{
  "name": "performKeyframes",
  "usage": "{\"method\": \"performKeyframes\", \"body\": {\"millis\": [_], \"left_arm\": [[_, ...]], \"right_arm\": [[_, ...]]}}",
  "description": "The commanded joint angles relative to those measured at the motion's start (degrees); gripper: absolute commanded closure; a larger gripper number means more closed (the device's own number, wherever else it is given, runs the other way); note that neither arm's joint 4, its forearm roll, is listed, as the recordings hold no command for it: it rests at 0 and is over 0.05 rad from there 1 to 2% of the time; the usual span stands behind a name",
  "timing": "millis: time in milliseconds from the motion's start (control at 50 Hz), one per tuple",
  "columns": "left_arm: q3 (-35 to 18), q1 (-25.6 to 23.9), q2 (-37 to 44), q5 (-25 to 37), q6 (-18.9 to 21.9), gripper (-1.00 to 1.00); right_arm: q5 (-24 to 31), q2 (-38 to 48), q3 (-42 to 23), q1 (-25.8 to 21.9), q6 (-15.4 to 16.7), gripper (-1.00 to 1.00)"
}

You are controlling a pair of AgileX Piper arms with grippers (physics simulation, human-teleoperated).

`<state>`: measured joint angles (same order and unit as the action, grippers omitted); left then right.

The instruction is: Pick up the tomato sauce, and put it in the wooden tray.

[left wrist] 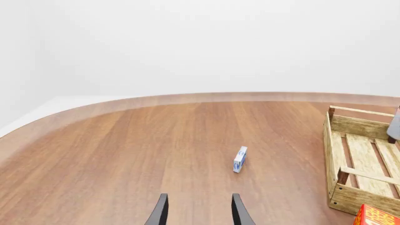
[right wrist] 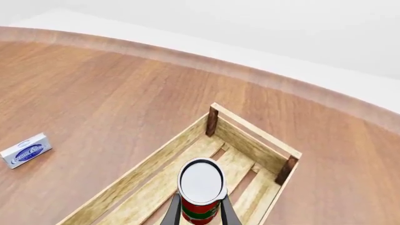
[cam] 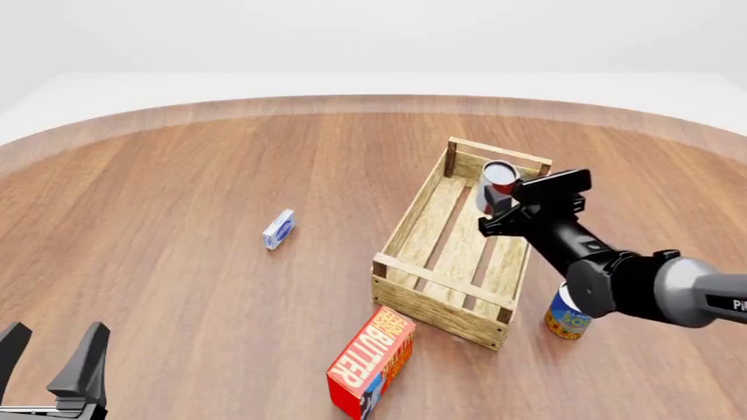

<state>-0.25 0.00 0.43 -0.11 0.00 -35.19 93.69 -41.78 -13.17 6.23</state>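
Note:
The tomato sauce can (cam: 499, 182), with a silvery-white top and red label, is held upright in my right gripper (cam: 502, 208) above the far part of the wooden tray (cam: 422, 210). In the right wrist view the can (right wrist: 201, 183) sits between the fingers (right wrist: 171, 212), over the tray's slatted floor (right wrist: 150, 187). My left gripper (cam: 52, 357) is open and empty at the near left of the table, its fingertips (left wrist: 161, 211) showing in the left wrist view. The tray (left wrist: 340, 154) also shows there.
A small blue and white box (cam: 278, 229) lies left of the tray. A red butter box (cam: 371, 360) lies in front of the tray's near corner. A blue-labelled can (cam: 568, 317) stands right of the tray, under my right arm.

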Motion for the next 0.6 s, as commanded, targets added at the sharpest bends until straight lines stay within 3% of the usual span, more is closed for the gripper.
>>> {"method": "performKeyframes", "body": {"millis": [20, 600], "left_arm": [[0.0, 0.0, 0.0, 0.0, 0.0, -1.0], [0.0, 0.0, 0.0, 0.0, 0.0, -1.0]], "right_arm": [[-1.4, 1.3, -0.3, 0.1, -1.6, 1.0], [-5.9, 6.4, 0.6, 0.9, -2.8, 1.0]]}}
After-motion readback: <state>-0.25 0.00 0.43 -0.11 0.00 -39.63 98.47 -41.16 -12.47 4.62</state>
